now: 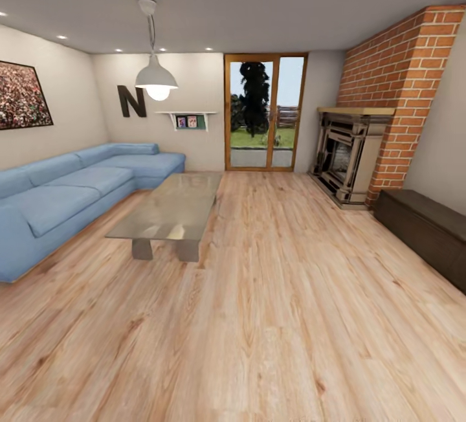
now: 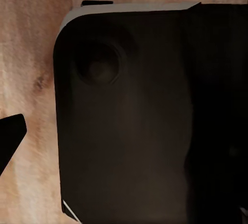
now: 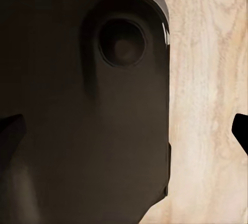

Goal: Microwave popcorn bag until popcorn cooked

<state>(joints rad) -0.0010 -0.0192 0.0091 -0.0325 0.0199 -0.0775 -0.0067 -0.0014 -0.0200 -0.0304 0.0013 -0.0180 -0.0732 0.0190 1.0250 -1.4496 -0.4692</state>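
Wrist views: dark robot body hides floor.

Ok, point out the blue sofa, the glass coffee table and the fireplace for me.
blue sofa (image 1: 71,192), head view, on a seat cushion.
glass coffee table (image 1: 171,205), head view, on the bare glass top.
fireplace (image 1: 346,156), head view, on its pale surround beside the dark opening.

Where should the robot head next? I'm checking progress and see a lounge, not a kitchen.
Probably turn the base to look for a way out: the head view shows a blue sofa, glass coffee table and brick fireplace, with no countertop or microwave.
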